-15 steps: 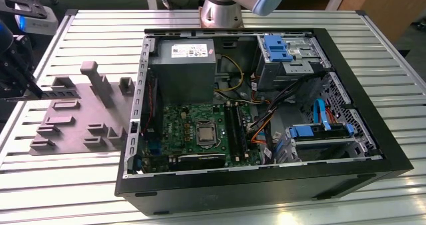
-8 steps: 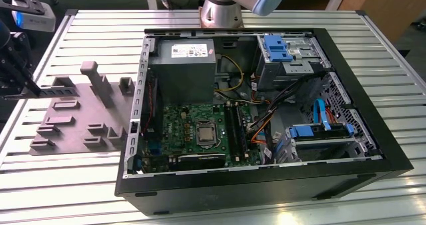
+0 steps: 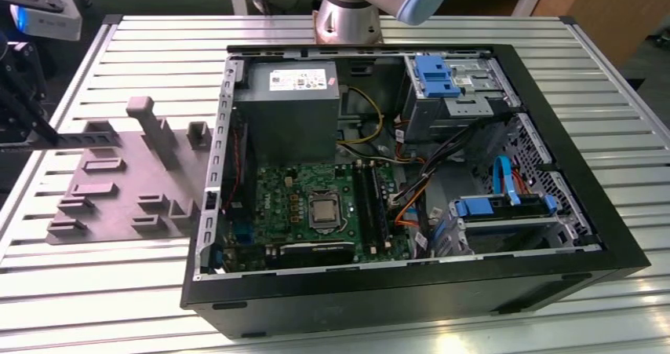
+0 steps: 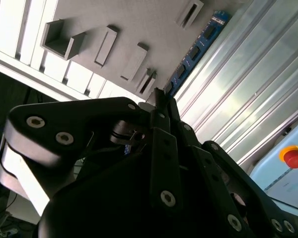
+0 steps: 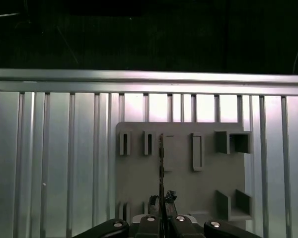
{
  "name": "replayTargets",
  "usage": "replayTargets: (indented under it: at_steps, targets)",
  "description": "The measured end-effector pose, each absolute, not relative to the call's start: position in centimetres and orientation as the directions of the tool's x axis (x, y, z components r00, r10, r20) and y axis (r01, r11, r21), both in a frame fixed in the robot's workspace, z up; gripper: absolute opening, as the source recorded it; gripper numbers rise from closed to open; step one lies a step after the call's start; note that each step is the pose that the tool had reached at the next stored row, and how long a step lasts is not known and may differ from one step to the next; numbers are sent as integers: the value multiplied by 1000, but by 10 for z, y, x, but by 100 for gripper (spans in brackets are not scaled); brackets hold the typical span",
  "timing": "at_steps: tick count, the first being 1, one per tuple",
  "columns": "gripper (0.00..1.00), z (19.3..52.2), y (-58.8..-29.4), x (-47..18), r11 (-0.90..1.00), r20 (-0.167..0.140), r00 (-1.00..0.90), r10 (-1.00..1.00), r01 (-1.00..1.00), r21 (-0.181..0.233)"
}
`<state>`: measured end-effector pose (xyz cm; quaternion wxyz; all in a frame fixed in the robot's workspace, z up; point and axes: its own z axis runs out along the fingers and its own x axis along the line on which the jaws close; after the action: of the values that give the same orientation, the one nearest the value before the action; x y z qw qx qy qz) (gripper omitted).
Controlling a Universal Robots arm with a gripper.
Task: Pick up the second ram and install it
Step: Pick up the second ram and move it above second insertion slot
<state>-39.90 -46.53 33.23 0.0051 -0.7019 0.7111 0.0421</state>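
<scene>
The fingers (image 4: 163, 141) are clamped on one end of the ram (image 4: 194, 50). Its length juts out beyond them, above the tray (image 5: 208, 173).

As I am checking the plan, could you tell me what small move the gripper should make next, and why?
Probably a short straight lift: the gripper looks shut on the second ram, which hangs over the grey fixture tray with its raised blocks, away from the computer case.

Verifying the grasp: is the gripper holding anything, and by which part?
The second ram, clamped at one end by the gripper. The rest of the strip sticks out edge-on above the grey fixture tray.
</scene>
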Motion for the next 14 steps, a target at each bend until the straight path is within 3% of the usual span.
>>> replayTargets:
  at_steps: [14]
  targets:
    - [14,358,-465,-399,11,-66,-15,-998,-999,53]
